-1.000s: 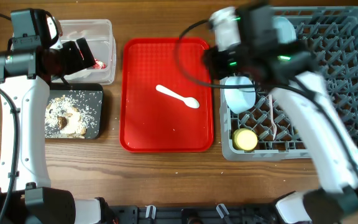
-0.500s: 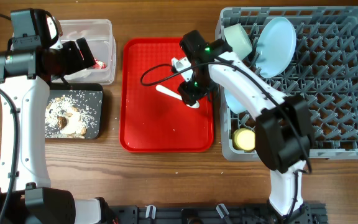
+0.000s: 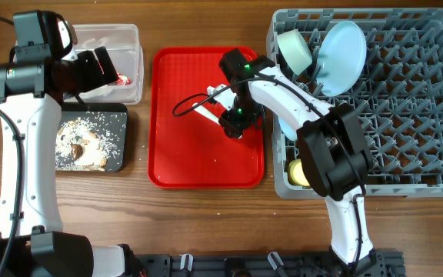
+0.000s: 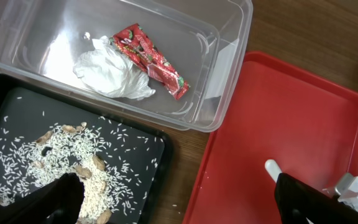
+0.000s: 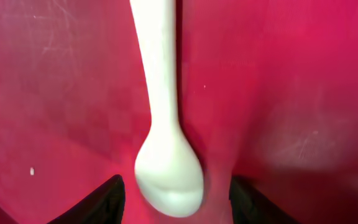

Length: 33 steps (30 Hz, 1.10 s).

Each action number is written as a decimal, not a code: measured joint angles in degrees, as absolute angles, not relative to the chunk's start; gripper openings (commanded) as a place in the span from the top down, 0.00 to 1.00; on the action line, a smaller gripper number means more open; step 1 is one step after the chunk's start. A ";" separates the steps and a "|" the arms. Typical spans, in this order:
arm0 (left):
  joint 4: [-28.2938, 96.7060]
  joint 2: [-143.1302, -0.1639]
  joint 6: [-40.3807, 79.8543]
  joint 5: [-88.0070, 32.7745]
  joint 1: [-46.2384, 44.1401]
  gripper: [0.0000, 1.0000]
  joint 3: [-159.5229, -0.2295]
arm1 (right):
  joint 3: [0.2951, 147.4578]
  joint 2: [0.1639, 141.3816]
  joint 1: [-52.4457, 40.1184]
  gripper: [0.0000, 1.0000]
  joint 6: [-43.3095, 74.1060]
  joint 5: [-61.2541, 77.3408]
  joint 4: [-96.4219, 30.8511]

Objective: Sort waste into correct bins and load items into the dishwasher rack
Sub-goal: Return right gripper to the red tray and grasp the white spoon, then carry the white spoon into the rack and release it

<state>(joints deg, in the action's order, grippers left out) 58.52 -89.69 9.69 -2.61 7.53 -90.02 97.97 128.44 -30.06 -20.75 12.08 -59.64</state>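
Note:
The white plastic spoon (image 5: 166, 155) lies on the red serving tray (image 3: 183, 154); its handle shows in the overhead view (image 3: 204, 115). My right gripper (image 3: 232, 123) is open, low over the tray, its fingers either side of the spoon's bowl (image 5: 174, 199). My left gripper (image 4: 179, 199) is open and empty, held above the clear tub. The clear tub (image 4: 225, 68) holds the red wrapper (image 4: 151, 59) and white napkin (image 4: 114, 78). The black tray (image 4: 148, 168) holds rice crumbs (image 4: 36, 168). The grey rack (image 3: 406, 115) holds the blue plate (image 3: 341, 54), pale green bowl (image 3: 294, 50) and yellow cup (image 3: 298, 171).
The clear tub (image 3: 129, 54) and black tray (image 3: 118, 123) sit at the left of the red tray, the rack at its right. A few rice grains lie on the wood between the black tray and the red tray (image 4: 241, 186).
My right arm swung from over the rack to the red tray and came down onto the spoon's bowl end. The left arm has not moved.

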 measured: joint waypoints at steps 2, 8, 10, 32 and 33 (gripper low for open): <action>58.50 -89.69 9.69 -2.59 7.53 0.00 -90.02 | 97.97 128.51 -30.06 0.55 -21.02 12.05 -59.44; 58.50 -89.69 9.69 -2.59 7.53 0.00 -90.02 | 97.95 128.86 -29.93 0.80 -21.32 12.86 -59.24; 58.50 -89.69 9.69 -2.59 7.53 0.00 -90.02 | 97.95 128.92 -29.91 0.87 -21.34 13.54 -59.51; 58.48 -89.69 9.69 -2.59 7.53 0.00 -90.02 | 104.05 114.04 -29.21 0.96 -7.09 7.05 -72.25; 58.50 -89.69 9.69 -2.61 7.53 0.00 -90.02 | 104.64 111.09 -28.77 0.96 -5.96 5.41 -72.86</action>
<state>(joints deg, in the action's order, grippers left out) 58.50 -89.69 9.69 -2.61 7.53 -90.02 104.64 111.09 -28.77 -5.96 5.41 -72.86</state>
